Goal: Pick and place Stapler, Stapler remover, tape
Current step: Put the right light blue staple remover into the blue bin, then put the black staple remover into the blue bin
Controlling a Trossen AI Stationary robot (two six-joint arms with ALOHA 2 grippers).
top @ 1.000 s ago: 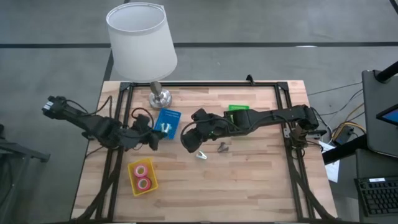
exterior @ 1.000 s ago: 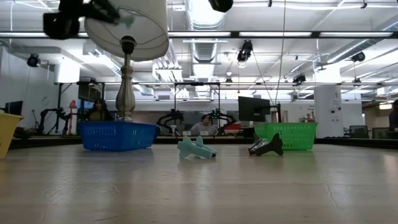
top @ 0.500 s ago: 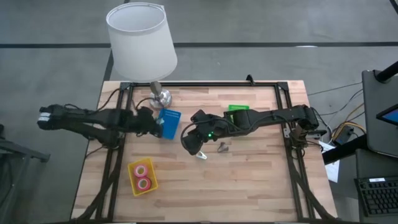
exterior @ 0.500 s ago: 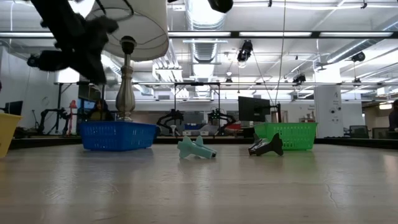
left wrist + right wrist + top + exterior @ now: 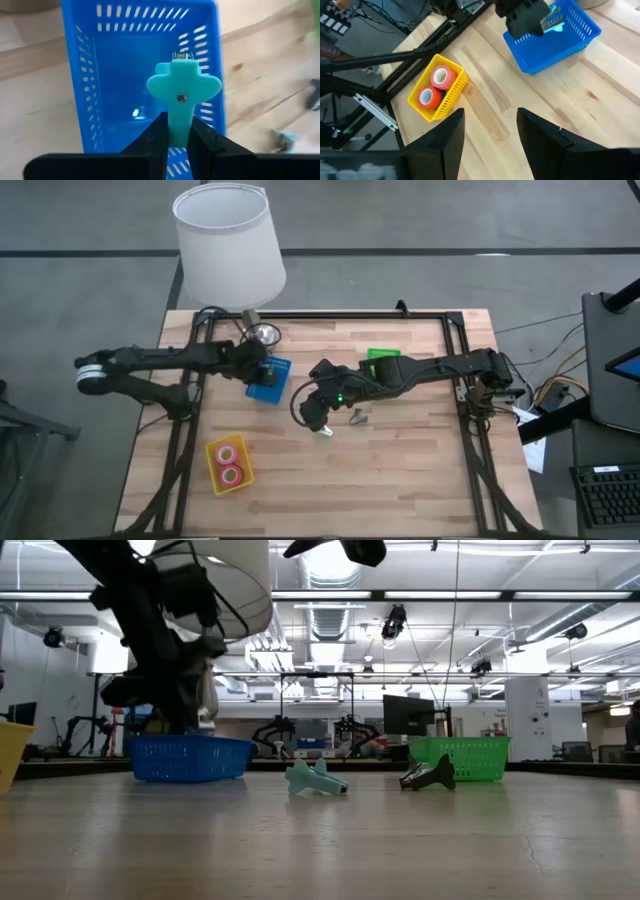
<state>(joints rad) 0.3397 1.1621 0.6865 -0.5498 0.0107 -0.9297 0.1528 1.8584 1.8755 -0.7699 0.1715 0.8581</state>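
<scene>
Stapler remover [image 5: 182, 95] in left end effector [image 5: 175, 134] over blue basket [image 5: 115, 60].

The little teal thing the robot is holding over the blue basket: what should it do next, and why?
Probably open its jaws and drop it. The left gripper is shut on the teal staple remover, which hangs right above the blue basket, already inside its rim as the left wrist view shows. So letting go should land it in the basket.

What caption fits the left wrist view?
Left claw holds a teal staple remover above the blue basket.
</scene>
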